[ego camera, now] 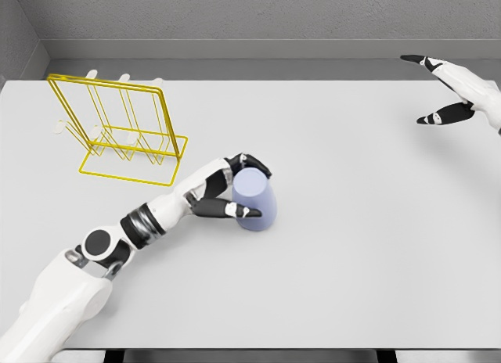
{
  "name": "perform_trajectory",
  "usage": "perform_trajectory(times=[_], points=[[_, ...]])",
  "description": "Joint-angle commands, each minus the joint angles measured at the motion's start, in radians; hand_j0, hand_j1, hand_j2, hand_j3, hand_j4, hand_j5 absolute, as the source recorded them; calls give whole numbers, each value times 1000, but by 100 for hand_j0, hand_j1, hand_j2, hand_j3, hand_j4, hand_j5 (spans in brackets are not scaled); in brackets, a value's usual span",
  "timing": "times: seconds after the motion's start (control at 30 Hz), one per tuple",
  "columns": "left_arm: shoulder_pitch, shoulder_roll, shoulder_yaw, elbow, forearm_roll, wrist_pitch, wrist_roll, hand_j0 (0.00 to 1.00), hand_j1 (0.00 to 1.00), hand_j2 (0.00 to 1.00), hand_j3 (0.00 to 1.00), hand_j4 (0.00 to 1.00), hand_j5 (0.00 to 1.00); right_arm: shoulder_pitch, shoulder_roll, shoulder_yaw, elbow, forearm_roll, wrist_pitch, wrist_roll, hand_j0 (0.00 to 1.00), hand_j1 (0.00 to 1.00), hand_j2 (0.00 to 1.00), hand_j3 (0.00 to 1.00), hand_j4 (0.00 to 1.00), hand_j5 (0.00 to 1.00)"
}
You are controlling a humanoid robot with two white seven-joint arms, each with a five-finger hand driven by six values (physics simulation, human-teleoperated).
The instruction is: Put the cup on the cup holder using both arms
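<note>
Cup (254, 199), pale lavender-blue, stands on the white tabletop (352, 261), roughly mid-table; it looks slightly tilted, narrower end up, though whether it's mouth-up or inverted isn't clear. Left hand (223, 189) is on the cup's left side: dark-tipped fingers (252, 166) wrap over the top edge, thumb (235, 211) presses lower on the cup's near-left wall, so the fingers are closed around the cup in a side grasp. Left arm (94, 257) runs from the cup down to the lower-left corner, forearm low over the tabletop. Cup base appears in contact with the tabletop, not lifted. Yellow wire cup holder (117, 128) sits well apart from the cup, up and to its left near the far-left corner of the tabletop; upright frame with several prongs ending in pale tips, rectangular base flat on the surface. Nothing hangs on it. Right hand (462, 93) is far from the cup, up and to its right at the tabletop's far-right edge, fingers spread and relaxed, holding nothing, apparently raised above the surface. Grey wall (250, 19) behind the tabletop.
</note>
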Motion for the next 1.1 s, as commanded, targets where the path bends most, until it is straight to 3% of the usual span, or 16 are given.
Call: perform_trajectory(times=[0.0,0.2,0.57,1.07], points=[[0,56,3,-85,44,0,2,40,40,40,40,40,40,0,-1,-2,-1,-7,1,0,100,100,100,100,100,100],[87,184,104,-243,105,0,3,39,39,39,39,39,39,0,-1,-2,-1,-7,1,0,100,100,100,100,100,100],[89,222,127,-255,136,0,2,39,39,39,39,39,39,0,1,-2,-1,-7,1,1,100,100,100,100,100,100],[83,309,219,-267,205,-2,2,39,39,39,39,39,39,0,5,-2,-1,-7,1,1,100,100,100,100,100,100]])
